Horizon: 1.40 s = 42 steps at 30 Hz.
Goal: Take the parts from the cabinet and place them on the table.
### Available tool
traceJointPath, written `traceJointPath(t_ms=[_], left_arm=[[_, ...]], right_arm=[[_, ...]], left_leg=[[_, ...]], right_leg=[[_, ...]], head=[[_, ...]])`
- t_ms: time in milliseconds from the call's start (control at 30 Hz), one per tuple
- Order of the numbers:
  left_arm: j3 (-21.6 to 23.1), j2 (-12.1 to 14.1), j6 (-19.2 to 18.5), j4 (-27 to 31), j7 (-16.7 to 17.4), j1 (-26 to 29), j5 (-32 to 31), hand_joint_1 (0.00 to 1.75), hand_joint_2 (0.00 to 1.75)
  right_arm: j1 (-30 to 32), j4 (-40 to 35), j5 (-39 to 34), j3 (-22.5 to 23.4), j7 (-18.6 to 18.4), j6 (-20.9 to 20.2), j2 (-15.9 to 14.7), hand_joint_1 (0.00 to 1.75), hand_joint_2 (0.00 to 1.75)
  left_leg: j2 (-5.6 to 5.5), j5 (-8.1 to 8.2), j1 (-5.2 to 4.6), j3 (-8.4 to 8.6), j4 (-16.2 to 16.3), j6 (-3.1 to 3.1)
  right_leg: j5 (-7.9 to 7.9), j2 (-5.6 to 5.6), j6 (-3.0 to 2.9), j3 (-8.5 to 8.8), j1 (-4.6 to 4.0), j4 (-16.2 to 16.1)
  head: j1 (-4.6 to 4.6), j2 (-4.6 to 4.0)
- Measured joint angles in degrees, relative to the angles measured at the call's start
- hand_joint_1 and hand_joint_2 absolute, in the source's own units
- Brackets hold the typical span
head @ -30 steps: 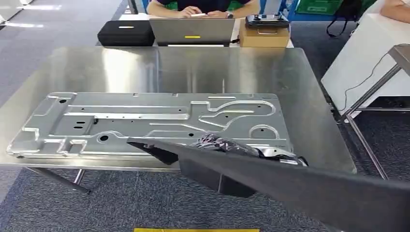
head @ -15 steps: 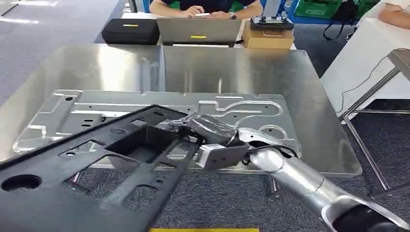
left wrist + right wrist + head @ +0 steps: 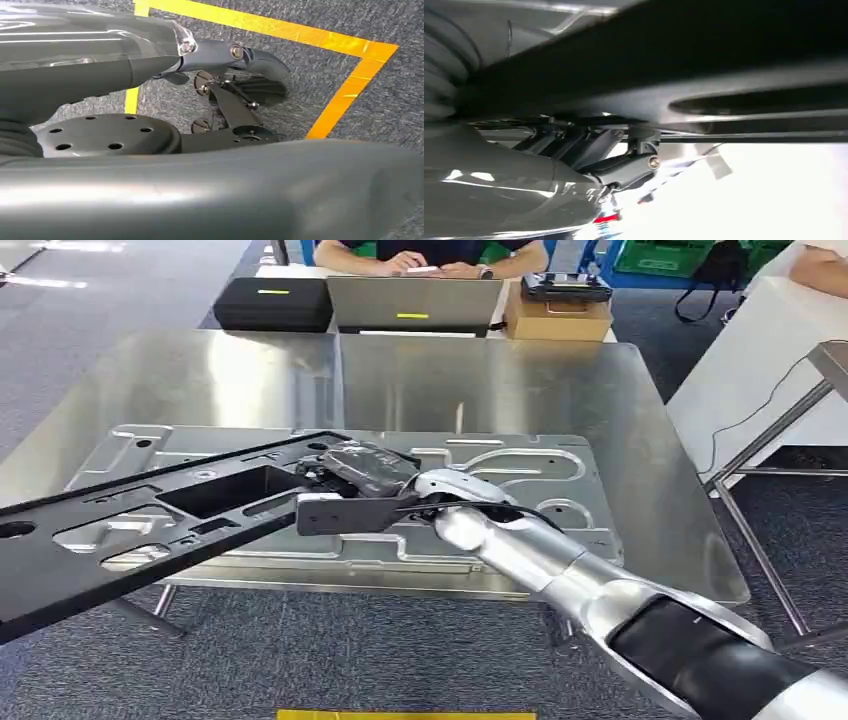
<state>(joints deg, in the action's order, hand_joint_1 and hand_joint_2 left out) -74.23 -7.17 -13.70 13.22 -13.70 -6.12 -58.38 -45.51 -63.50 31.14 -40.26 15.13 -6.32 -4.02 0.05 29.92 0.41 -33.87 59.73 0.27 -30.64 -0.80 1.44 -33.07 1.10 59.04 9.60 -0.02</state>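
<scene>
From my remote station I watched the right hand (image 3: 365,485) with its fingers (image 3: 574,142) closed on one end of a long black plastic frame part (image 3: 130,530), which hung tilted above the near left of the steel counter (image 3: 620,440), its free end reaching out past the near left edge. Beneath it a large stamped grey metal panel (image 3: 500,465) lay flat across the near half of the brushed, reflective surface. The left hand (image 3: 235,80) hung low over grey carpet (image 3: 330,30) marked with yellow floor tape (image 3: 345,95); its fingers looked apart and held nothing. At the far edge of the counter stood a black case (image 3: 272,302), an open laptop (image 3: 415,305) and a cardboard box (image 3: 557,318) with a dark device on top, a seated person (image 3: 430,255) behind them. To the right stood a white table (image 3: 750,350) and a metal frame leg (image 3: 760,440).
</scene>
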Motion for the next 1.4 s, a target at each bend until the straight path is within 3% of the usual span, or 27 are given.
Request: traceJointPath(t_ms=[133,267,500,733,1000,1400], left_arm=[[0.11,-0.02,0.22,0.00,0.02,0.06,0.33,0.00,1.75],[0.09,-0.15,0.70,0.00,0.00,0.19,1.16,0.00,1.75],[0.07,-0.44,1.11,0.00,-0.72,0.48,1.31,0.00,1.75],[0.07,-0.50,1.20,0.00,-3.52,0.66,1.11,0.00,1.75],[0.17,-0.68,1.27,0.00,-5.47,0.86,0.44,0.00,1.75],[0.79,-0.79,1.29,0.00,-5.68,0.81,-0.61,0.00,1.75]], right_arm=[[-1.35,3.44,4.12,0.90,-3.48,4.65,0.50,1.75,1.75],[-0.68,3.86,13.17,5.10,-9.44,10.12,0.39,1.75,1.75],[2.67,0.62,31.09,15.33,-15.18,10.69,-1.93,1.75,1.75],[8.97,-0.62,36.79,20.41,-14.06,10.61,-5.13,1.75,1.75],[18.70,-2.20,39.50,19.41,-13.66,9.84,-6.08,1.75,1.75],[17.52,2.55,40.36,17.33,-15.96,11.39,-4.22,1.75,1.75]], left_leg=[[0.00,0.00,0.04,-0.01,0.00,0.00],[0.00,0.00,0.03,-0.01,0.00,0.00],[-0.01,0.01,-0.04,-0.01,0.00,0.00],[-0.01,0.01,-0.01,-0.01,0.00,-0.01],[-0.01,0.03,0.04,-0.02,-0.04,-0.03],[0.00,0.02,0.04,0.16,-0.04,-0.02]], right_leg=[[-0.01,0.02,0.00,-0.01,-0.05,0.01],[-0.01,0.00,0.00,-0.03,-0.03,0.01],[0.00,0.02,0.00,-0.05,0.02,0.00],[-0.01,0.01,0.01,-0.04,-0.01,0.00],[-0.04,0.01,0.03,-0.06,-0.05,0.00],[-0.04,-0.07,0.03,0.12,-0.05,0.00]], head=[[-0.02,0.00],[-0.02,0.00],[-0.04,0.00],[-0.05,0.00],[-0.07,0.00],[-0.07,0.00]])
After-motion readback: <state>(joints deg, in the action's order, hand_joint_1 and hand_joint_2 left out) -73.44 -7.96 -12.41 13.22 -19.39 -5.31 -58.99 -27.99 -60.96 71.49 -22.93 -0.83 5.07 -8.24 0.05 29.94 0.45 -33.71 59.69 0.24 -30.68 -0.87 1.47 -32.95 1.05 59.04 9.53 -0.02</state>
